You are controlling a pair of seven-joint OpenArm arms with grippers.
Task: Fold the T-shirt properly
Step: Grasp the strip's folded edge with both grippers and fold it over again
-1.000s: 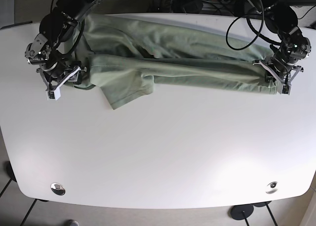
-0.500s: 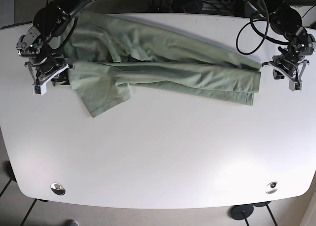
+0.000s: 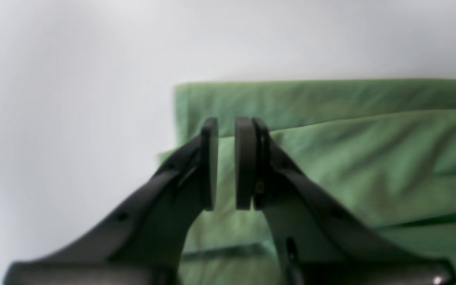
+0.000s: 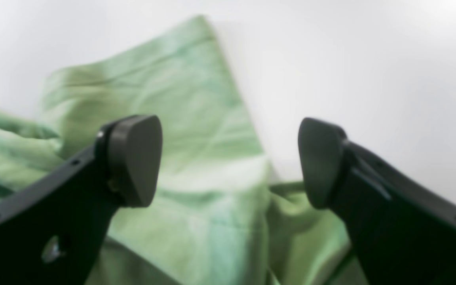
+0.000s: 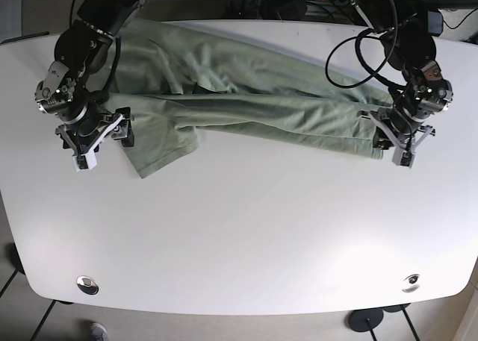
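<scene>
spanning most of the scene, a white table point(image 5: 239, 229) carries the t-shirt point(image 5: 254, 106) along its far half; near half bare white surface. two small round metal fittings point(image 5: 88, 284) sit by the near corners.

t-shirt: green, folded lengthwise into a long band running left to right, wrinkled, slightly slanting toward the near right. a sleeve flap point(image 5: 160, 147) sticks out toward the near side at the left end. right end shows stacked layers with a squared edge.

right gripper point(image 5: 101, 141) at the left end of the shirt, just beside the sleeve flap. wrist view: jaws spread wide, green cloth below and between them, pads not pressing on anything, nothing held.

left gripper point(image 5: 394, 139) at the right end of the band, over its edge. wrist view: pads point(image 3: 244, 162) nearly together, a thin gap between them, folded cloth edge behind; cannot tell if any cloth is pinched.

dark cables point(image 5: 358, 39) loop beyond the far right table edge.
</scene>
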